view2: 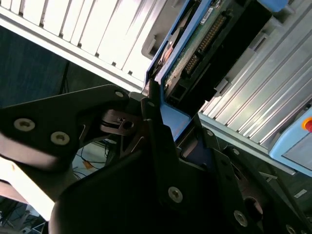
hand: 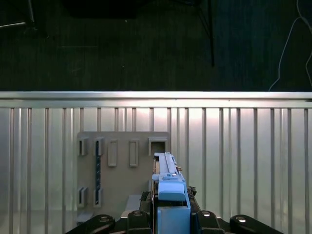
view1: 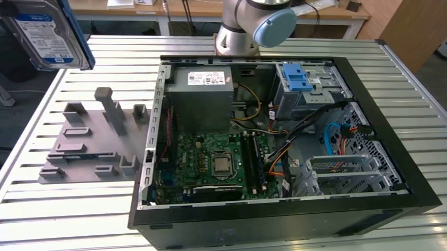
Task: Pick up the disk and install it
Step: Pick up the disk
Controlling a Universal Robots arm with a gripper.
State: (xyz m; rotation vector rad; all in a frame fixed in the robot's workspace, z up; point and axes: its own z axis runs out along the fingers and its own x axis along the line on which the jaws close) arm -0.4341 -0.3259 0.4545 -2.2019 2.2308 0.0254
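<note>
The disk (view1: pixel 43 36), a silver drive with a blue-and-white label and blue rails, hangs in the air at the exterior view's upper left, above the table's edge. In the first wrist view the disk (hand: pixel 168 178) stands on edge between the black fingers, and my gripper (hand: pixel 171 202) is shut on its blue rail. The second wrist view shows the disk's green circuit board (view2: pixel 204 36) and blue rail clamped by the gripper (view2: pixel 163 114). The open computer case (view1: pixel 391 120) lies to the exterior view's right of the disk.
A grey fixture plate (view1: pixel 84 151) with upright slots lies on the slatted metal table (view1: pixel 70 214) left of the case. Inside the case sit a grey metal box (view1: pixel 202 99), a motherboard (view1: pixel 216 162) and a cage with a blue latch (view1: pixel 300 81). The arm's base (view1: pixel 252 23) stands behind.
</note>
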